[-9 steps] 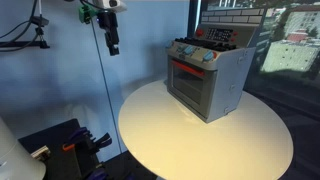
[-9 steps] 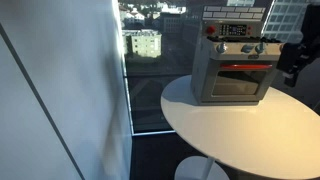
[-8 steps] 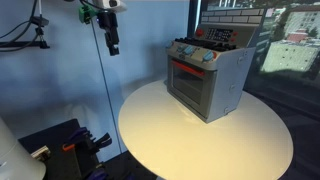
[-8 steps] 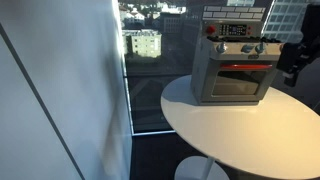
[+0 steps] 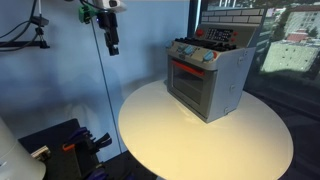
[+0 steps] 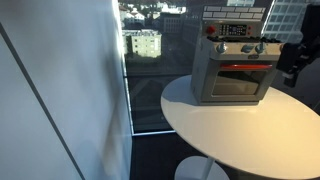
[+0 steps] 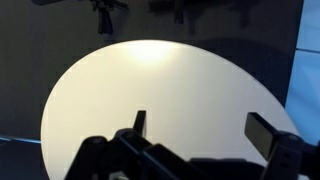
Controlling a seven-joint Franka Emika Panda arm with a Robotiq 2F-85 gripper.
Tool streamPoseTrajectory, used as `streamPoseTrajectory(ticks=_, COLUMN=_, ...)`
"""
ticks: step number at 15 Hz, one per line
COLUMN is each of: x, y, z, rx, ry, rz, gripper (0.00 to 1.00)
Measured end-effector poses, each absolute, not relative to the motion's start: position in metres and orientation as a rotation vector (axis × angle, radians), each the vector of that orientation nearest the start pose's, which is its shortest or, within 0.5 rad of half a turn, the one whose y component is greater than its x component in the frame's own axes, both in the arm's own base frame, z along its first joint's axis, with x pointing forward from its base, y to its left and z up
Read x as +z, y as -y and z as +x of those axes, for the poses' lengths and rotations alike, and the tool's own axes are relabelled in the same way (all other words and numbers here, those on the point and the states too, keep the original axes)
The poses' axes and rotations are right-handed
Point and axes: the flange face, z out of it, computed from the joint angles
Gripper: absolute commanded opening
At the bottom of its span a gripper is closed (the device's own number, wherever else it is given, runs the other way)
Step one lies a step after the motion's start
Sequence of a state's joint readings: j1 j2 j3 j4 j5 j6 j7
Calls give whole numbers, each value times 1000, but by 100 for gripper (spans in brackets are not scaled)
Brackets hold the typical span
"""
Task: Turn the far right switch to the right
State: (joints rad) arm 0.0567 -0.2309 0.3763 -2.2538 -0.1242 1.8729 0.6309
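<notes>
- The gripper (image 5: 112,45) is hovering at the upper left of the frame, its jaws standing wide apart and holding nothing.
- The far right switch (image 5: 209,57) is sitting lower and rightward, on the toy oven (image 5: 215,88).

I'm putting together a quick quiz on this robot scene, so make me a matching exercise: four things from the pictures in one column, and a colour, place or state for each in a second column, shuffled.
Column one
1. toy oven
2. table
3. gripper
4. window

Column two
A. cream and round
B. open, up in the air, apart from everything else
C. shows city buildings outside
D. grey with a red strip across its front, standing on another listed thing

Pairs: 1-D, 2-A, 3-B, 4-C
</notes>
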Motion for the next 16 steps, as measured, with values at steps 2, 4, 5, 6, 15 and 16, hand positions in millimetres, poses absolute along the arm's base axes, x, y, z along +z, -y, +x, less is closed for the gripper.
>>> streamPoseTrajectory(ticks=2, x=441, y=-189, z=422, rx=78, ry=-286, rz=-3380, gripper=100)
streamPoseTrajectory(ticks=4, x=444, y=-187, z=424, rx=72, ry=-294, rz=-3373, gripper=100)
streamPoseTrajectory(ticks=5, x=446, y=-186, z=426, rx=66, ry=-298, rz=-3369, gripper=100)
streamPoseTrajectory(ticks=6, x=449, y=-185, z=427, rx=58, ry=-303, rz=-3365, gripper=100)
streamPoseTrajectory(ticks=15, x=501, y=-165, z=453, rx=-89, ry=-407, rz=-3290, gripper=100)
streamPoseTrajectory(ticks=16, x=509, y=-161, z=456, rx=-112, ry=-424, rz=-3279, gripper=100)
